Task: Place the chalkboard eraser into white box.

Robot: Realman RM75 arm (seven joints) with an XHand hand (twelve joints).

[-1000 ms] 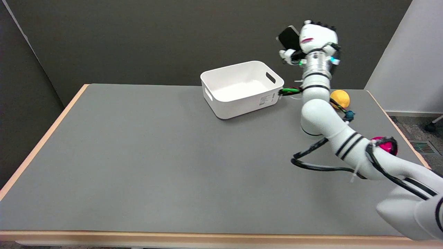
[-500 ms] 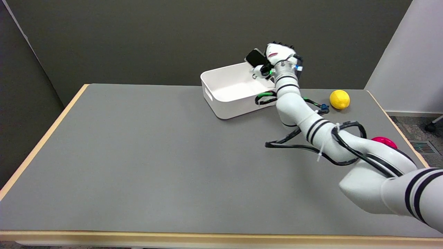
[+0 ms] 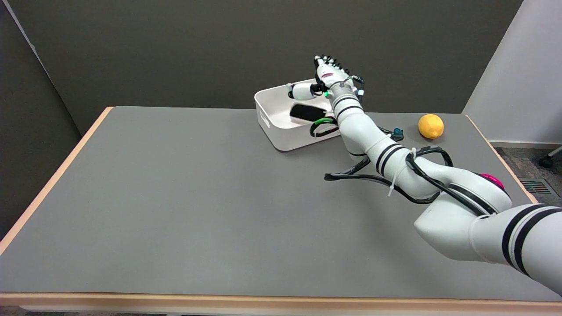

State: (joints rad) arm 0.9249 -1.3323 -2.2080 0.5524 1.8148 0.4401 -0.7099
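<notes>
The grey table fills most of the frame, with a pale wooden edge along the bottom and the left side. At the lower right the right arm comes into the picture, white with black bands, and black cables hang in loops beside it above the table top. The arm runs up and to the left, toward the upper centre of the frame.

Partly hidden behind the arm, at the right side of the frame, a pink object lies on the table near the right edge. Farther back and higher in the frame, a yellow lemon lies on the table, well apart from the box.

In the upper centre stands the white box. The chalkboard eraser, dark and flat, lies inside it on the bottom, and nothing touches it. Above the far right part of the box is the right hand. Its fingers are spread apart and stretched out, the thumb points to the left over the box, and the hand holds nothing.
</notes>
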